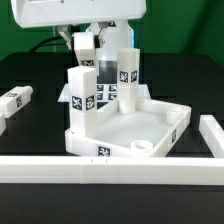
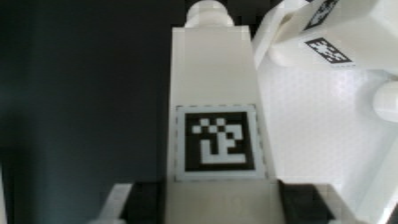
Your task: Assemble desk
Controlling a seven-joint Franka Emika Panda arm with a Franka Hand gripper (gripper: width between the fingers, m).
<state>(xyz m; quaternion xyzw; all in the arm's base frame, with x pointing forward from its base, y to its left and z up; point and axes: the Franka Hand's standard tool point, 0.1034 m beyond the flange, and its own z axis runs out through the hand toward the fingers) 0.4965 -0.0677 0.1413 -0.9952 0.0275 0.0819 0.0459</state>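
Note:
The white desk top (image 1: 150, 125) lies in the middle of the table, rim up. One white tagged leg (image 1: 82, 100) stands upright at its corner on the exterior view's left. My gripper (image 1: 85, 47) is shut on another leg, raised behind that one. The wrist view looks down the held leg (image 2: 217, 90) with its tag facing the camera, my gripper (image 2: 221, 208) clamped on it, and dark fingers (image 2: 150, 200) on both sides. A third leg (image 1: 127, 72) stands upright at the far corner. The desk top (image 2: 329, 120) shows beside the held leg.
A loose tagged leg (image 1: 20, 98) lies on the black table at the exterior view's left. A long white border bar (image 1: 110, 168) runs along the front and another (image 1: 212, 135) along the right side. The arm's base stands behind the desk top.

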